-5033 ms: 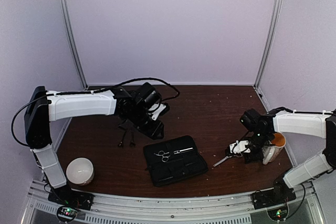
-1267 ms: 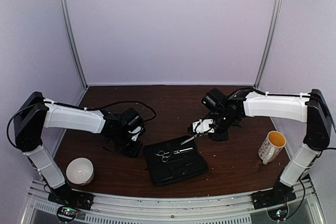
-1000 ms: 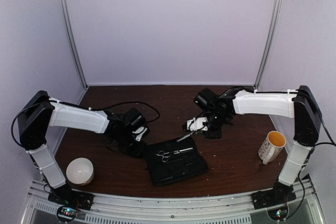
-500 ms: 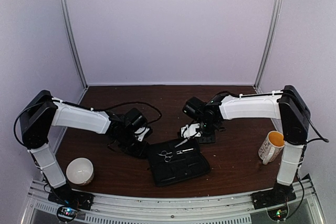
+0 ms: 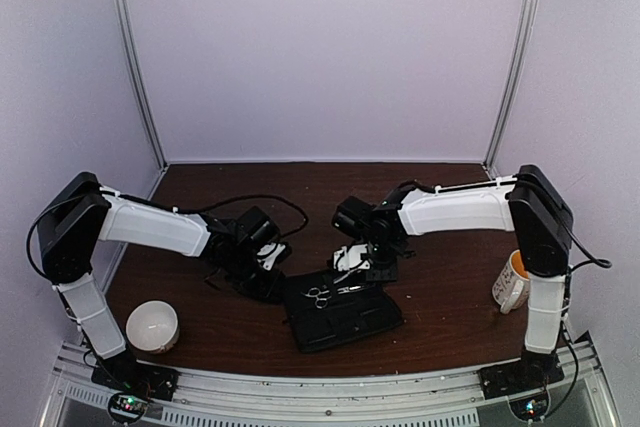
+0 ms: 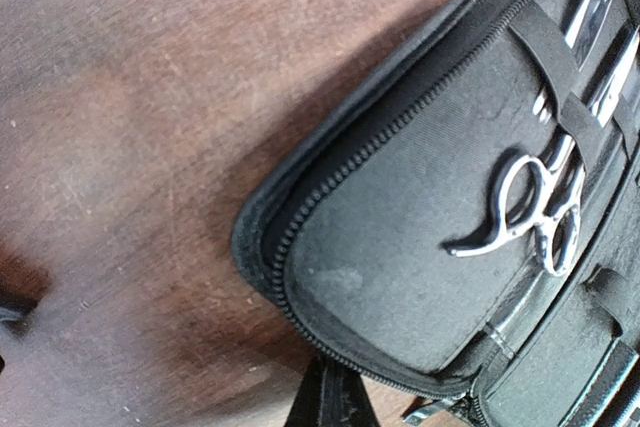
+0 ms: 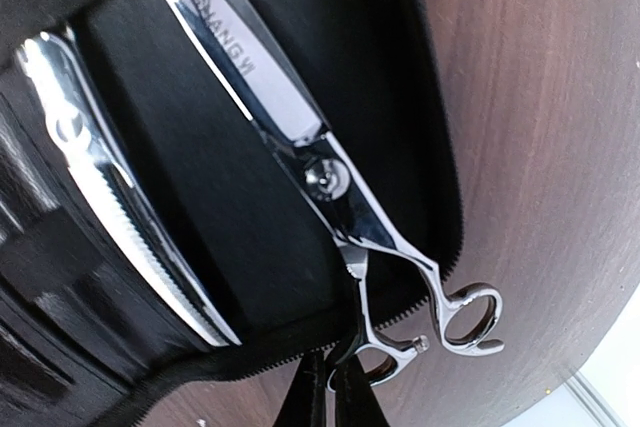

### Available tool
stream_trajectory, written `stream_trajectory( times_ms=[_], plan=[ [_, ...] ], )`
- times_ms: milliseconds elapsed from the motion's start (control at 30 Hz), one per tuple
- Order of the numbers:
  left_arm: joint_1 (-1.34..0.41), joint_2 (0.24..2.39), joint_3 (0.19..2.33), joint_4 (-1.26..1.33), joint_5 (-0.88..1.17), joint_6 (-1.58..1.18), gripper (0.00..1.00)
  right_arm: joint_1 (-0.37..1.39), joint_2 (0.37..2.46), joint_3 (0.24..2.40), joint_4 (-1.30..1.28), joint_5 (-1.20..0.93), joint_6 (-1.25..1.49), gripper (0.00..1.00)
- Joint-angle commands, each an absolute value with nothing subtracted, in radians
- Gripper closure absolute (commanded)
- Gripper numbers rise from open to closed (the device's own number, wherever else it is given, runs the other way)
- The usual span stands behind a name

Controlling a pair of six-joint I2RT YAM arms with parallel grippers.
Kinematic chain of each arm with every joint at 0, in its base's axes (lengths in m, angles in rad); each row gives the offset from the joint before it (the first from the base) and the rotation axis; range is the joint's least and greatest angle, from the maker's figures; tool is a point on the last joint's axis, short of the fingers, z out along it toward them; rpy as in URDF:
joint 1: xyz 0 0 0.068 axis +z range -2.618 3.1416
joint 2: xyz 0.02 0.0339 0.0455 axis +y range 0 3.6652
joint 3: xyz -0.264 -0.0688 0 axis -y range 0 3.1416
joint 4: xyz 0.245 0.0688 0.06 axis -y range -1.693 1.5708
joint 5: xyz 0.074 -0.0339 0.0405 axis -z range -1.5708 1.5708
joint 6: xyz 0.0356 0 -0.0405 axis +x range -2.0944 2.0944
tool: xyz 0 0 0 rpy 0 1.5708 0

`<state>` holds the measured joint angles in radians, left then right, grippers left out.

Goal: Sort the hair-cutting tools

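On one black case (image 5: 352, 323), two silver scissors (image 5: 320, 294): strapped pair (image 6: 548, 162), loose pair (image 7: 328, 179) in clenched right hand (image 7: 330, 389); left hand (image 6: 330, 399) clenched.

Two scissors (image 7: 330, 182) at the frame's centre; one black case (image 5: 350, 325) there; one mug (image 5: 512, 282) at right; one white bowl (image 5: 152, 327) lower left; two arms (image 5: 150, 227).

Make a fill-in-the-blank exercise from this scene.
The loose scissors are held by the ____ arm's jaws.
The black case lies ____, with the other scissors strapped inside.
The white bowl stands near the ____ arm's base.
Missing: right; open; left.
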<state>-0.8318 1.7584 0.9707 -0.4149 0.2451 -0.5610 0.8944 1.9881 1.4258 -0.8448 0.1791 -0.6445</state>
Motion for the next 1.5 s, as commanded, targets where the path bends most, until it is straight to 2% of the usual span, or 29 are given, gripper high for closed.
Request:
stream_trajectory(
  times_ms=[0, 467, 633, 700, 833, 1000, 1167, 1333, 1467],
  plan=[
    [-0.831, 1.767, 0.960, -0.352, 0.279, -0.569, 1.00, 0.932, 2.014, 1.458, -0.858, 0.158, -0.607, 1.00],
    [-0.830, 1.787, 0.976, -0.350, 0.296, -0.555, 1.00, 0.979, 2.163, 1.640, -0.917, 0.028, -0.526, 1.00],
    [-0.830, 1.791, 0.976, -0.348, 0.292, -0.552, 1.00, 0.990, 2.163, 1.623, -0.909, 0.014, -0.520, 0.99],
    [-0.830, 1.788, 0.975, -0.349, 0.285, -0.553, 1.00, 0.988, 2.137, 1.593, -0.894, 0.010, -0.518, 0.95],
    [-0.830, 1.751, 0.971, -0.364, 0.247, -0.541, 1.00, 0.976, 2.022, 1.490, -0.852, -0.001, -0.526, 0.78],
    [-0.830, 1.686, 0.961, -0.393, 0.197, -0.514, 1.00, 0.924, 1.879, 1.406, -0.810, -0.048, -0.515, 0.70],
    [-0.830, 1.641, 0.942, -0.401, 0.179, -0.500, 0.98, 0.854, 1.835, 1.397, -0.784, -0.126, -0.483, 0.71],
    [-0.830, 1.639, 0.935, -0.402, 0.209, -0.490, 0.99, 0.791, 1.913, 1.472, -0.818, -0.172, -0.446, 0.78],
    [-0.831, 1.615, 0.907, -0.352, 0.244, -0.491, 0.99, 0.757, 1.981, 1.529, -0.826, -0.227, -0.427, 0.79]
  ],
)
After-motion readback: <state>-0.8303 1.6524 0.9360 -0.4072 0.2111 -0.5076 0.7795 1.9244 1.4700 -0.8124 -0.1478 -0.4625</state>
